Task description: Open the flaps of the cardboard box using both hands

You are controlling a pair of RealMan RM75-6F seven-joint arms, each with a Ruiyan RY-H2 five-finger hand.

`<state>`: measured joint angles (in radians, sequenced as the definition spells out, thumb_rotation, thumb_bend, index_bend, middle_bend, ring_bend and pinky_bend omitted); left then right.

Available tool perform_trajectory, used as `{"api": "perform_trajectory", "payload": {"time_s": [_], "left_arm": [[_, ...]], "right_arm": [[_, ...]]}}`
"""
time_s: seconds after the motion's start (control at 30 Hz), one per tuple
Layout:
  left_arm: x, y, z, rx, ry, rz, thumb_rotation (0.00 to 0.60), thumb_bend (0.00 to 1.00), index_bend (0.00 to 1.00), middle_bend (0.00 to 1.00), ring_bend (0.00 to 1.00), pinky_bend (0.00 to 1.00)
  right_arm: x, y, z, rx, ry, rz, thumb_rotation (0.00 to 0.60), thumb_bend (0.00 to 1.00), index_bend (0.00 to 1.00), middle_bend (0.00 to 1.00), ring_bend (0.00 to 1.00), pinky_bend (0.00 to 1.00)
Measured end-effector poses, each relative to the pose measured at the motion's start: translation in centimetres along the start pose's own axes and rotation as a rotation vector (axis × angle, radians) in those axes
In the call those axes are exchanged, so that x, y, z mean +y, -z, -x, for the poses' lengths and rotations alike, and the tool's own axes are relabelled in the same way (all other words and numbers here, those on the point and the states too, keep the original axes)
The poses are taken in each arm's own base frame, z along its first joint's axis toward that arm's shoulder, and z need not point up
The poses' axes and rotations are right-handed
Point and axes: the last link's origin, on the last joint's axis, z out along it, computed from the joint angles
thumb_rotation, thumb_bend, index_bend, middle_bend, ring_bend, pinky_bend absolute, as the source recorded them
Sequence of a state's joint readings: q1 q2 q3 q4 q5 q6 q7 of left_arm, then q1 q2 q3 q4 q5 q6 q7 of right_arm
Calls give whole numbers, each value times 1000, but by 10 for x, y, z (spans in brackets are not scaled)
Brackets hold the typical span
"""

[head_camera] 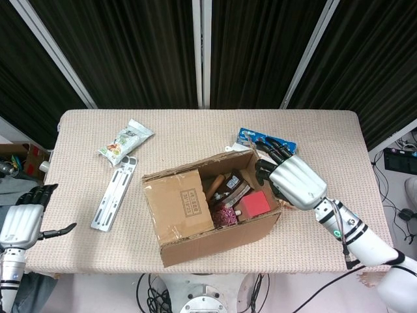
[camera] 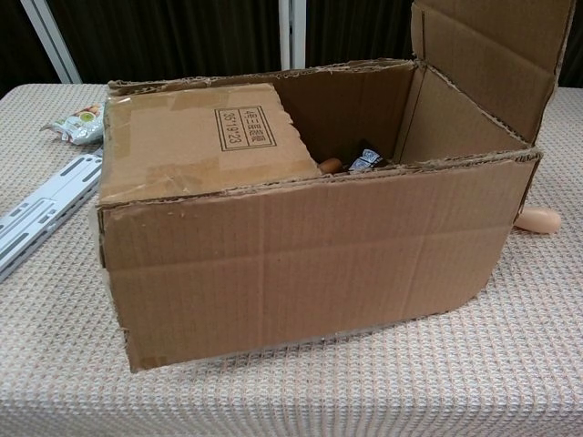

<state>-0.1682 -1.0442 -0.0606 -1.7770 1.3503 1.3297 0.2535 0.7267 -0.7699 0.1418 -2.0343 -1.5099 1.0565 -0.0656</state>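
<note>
**Operator:** Cardboard box sits near the front edge of the worktop, about the middle, turned at a slight angle. I judge the job roughly half done. The right-side flap stands raised, nearly upright in the chest view, and the right half of the box shows its contents.

**Colleague:** And the other side?

**Operator:** The left-side flap lies flat over the opening, covering that half. It is what remains, as far as I can see. Whether there are smaller end flaps to fold out I cannot tell.

**Colleague:** Where are your hands?

**Operator:** My right hand is at the right wall of the box, its fingers bent against the raised flap. Whether they pinch the cardboard or just press on it, I cannot tell from the head view. My left hand is off the worktop's left edge, well apart from the box, holding nothing, fingers loosely apart.

**Colleague:** Anything in the way?

**Operator:** A white slotted bracket and a snack packet lie left of the box, and a blue biscuit pack lies behind the right hand. I'd bring the left hand across to the flat flap's free edge.
</note>
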Motion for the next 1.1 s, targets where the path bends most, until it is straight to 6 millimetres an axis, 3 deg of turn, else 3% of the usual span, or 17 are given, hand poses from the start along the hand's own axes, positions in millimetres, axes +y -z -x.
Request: {"api": "perform_trajectory", "payload": {"time_s": [0.57, 0.93, 1.1], "left_arm": [[31, -10, 5, -30, -29, 42, 238, 0, 101, 124, 111, 213], [36, -11, 6, -32, -29, 44, 240, 0, 101, 123, 111, 213], [35, -11, 5, -27, -25, 42, 241, 0, 101, 123, 111, 213]], "right_arm": [[59, 50, -7, 29, -92, 89, 600, 828, 485, 290, 0, 0], [66, 59, -13, 88, -202, 65, 600, 785, 247, 147, 0, 0], [68, 63, -16, 106, -215, 62, 600, 784, 230, 222, 0, 0]]}}
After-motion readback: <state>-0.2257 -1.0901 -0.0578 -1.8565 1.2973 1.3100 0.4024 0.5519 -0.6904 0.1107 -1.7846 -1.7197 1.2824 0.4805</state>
